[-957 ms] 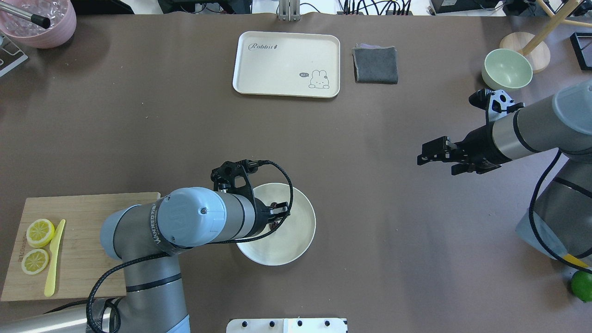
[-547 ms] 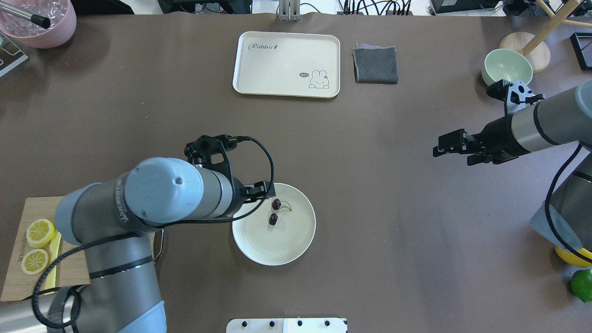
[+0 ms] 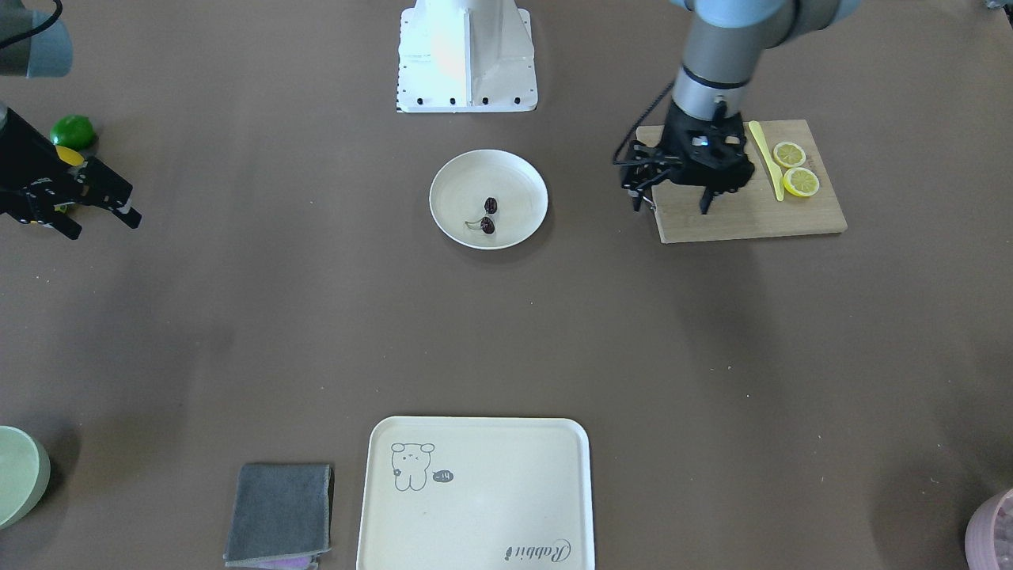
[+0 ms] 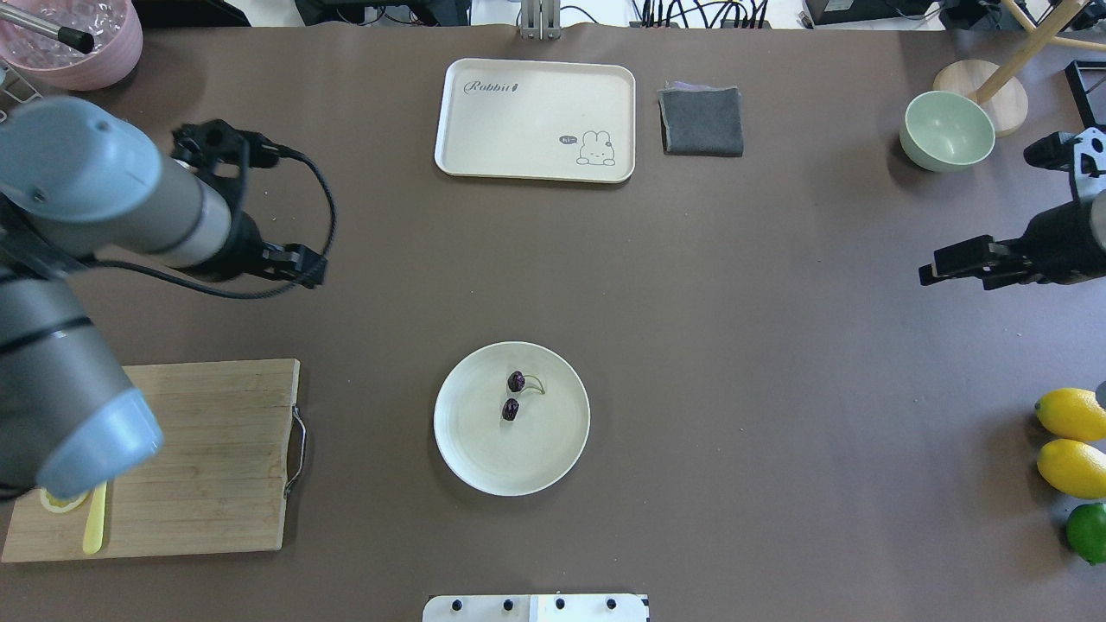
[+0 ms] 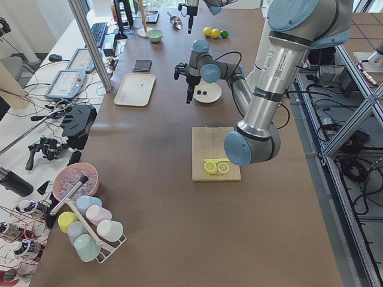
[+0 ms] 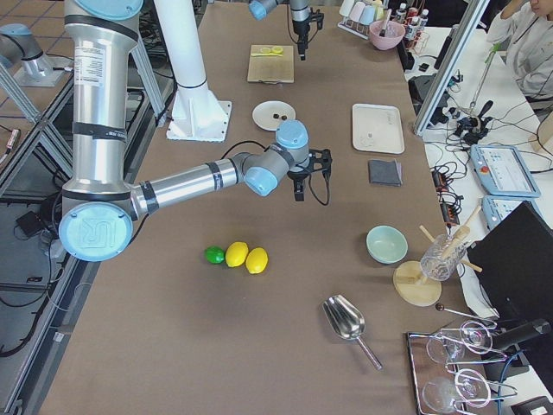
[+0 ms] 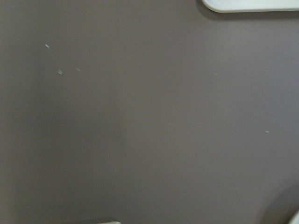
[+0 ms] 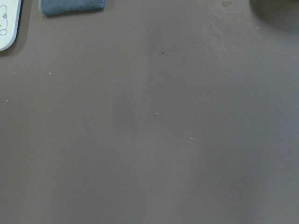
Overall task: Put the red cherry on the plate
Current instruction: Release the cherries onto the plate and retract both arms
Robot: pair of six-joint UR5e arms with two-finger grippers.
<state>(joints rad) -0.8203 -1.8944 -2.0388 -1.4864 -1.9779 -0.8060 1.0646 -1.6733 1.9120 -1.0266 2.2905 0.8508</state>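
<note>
The red cherry (image 4: 513, 395), a pair of dark fruits on a thin green stem, lies free on the round cream plate (image 4: 484, 458), a little off its centre. The front-facing view shows the cherry (image 3: 489, 215) on the plate (image 3: 455, 178) too. My left gripper (image 4: 298, 263) hangs open and empty above bare table, well to the plate's far left. In the front-facing view the left gripper (image 3: 670, 204) shows its fingers spread over the cutting board's corner. My right gripper (image 4: 937, 266) is open and empty near the table's right edge.
A wooden cutting board (image 4: 207, 449) with lemon slices (image 3: 795, 168) and a yellow knife (image 4: 93, 527) lies front left. A cream tray (image 4: 536, 119), grey cloth (image 4: 702, 121) and green bowl (image 4: 946, 130) sit at the back. Two lemons (image 4: 1071, 441) and a lime (image 4: 1087, 531) are at right.
My left gripper let go of the cherry, leaving it on the plate, then drew back far left and away. The right arm pulled back toward the right edge.
</note>
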